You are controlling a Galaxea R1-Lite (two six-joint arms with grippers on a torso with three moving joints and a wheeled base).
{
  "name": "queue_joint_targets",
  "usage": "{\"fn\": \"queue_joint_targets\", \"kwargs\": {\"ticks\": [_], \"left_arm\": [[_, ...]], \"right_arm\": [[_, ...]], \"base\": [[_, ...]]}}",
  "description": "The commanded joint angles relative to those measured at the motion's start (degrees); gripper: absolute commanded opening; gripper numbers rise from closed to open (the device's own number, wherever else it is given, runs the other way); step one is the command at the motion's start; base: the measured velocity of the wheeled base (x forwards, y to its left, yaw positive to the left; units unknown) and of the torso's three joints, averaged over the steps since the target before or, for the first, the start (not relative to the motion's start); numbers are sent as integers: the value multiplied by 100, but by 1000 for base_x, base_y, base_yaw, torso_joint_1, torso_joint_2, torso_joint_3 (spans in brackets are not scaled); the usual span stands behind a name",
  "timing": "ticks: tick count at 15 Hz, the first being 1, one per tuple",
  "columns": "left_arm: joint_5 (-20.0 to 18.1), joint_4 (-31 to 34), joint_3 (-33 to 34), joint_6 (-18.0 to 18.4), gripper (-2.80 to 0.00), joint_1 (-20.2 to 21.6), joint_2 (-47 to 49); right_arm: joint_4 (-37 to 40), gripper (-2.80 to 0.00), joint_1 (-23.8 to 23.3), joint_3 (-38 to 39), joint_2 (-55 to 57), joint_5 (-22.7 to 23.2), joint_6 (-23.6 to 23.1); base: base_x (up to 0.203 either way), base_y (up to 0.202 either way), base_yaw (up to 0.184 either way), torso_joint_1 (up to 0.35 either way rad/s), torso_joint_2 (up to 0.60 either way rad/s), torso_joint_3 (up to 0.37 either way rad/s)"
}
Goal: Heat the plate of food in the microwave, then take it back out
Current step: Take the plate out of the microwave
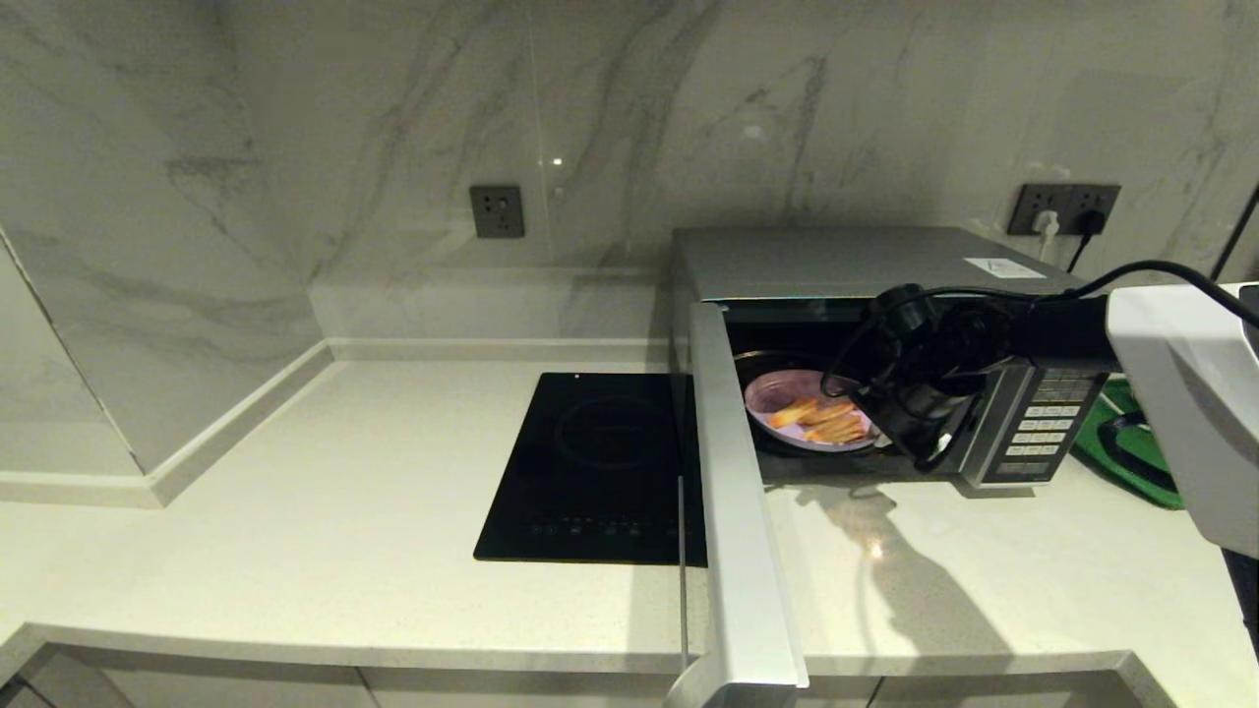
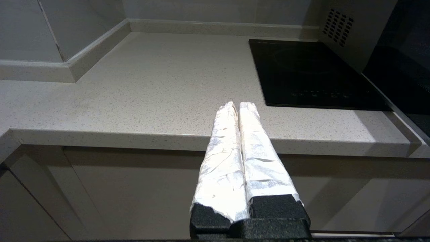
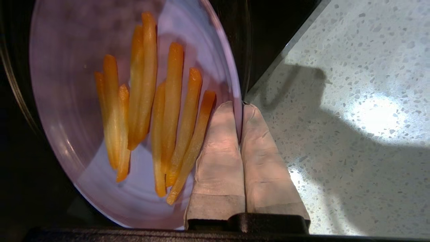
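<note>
plate of food: lavender oval plate of food [image 1: 809, 413] with orange-yellow sticks, sitting inside the open microwave [image 1: 866, 265], near the front of the cavity
right end effector: right end effector [image 3: 241, 109] reaches into the cavity mouth, fingers [image 3: 220, 148] pressed together, clamped on the plate's near rim
microwave door: microwave door [image 1: 733, 492] swung wide open, sticking out over the desk edge between the cooktop and the cavity
keypad: black keypad panel [image 1: 1043, 418] on the microwave's right, partly behind the right arm
desk: pale speckled stone desk [image 1: 295, 492], arm shadow and a light glare in front of the microwave
cooktop: flat black cooktop [image 1: 590, 462] just left of the door
room: marble-look wall, grey sockets [image 1: 497, 210], plug and cable behind the microwave
green item: green object [image 1: 1131, 452] on the right, partly hidden
left end effector: left end effector [image 2: 238, 107] parked off the desk front edge, wrapped fingers together, holding nothing
</note>
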Motion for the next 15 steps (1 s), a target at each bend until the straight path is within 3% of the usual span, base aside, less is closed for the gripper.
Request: {"fn": "queue_joint_targets", "kwargs": {"ticks": [1,7,15], "left_arm": [[2,-5,1,3,-280,0,0],[2,-5,1,-6,-280,0,0],[2,-5,1,-6,-280,0,0]], "right_arm": [[9,-280,-8,3,-96,-2,46],[34,-280,-24,164,-404,58,81],[-299,-280,-55,1652,-1214,97,180]], "base": [[0,0,0,0,0,0],[0,0,0,0,0,0],[0,0,0,0,0,0]]}}
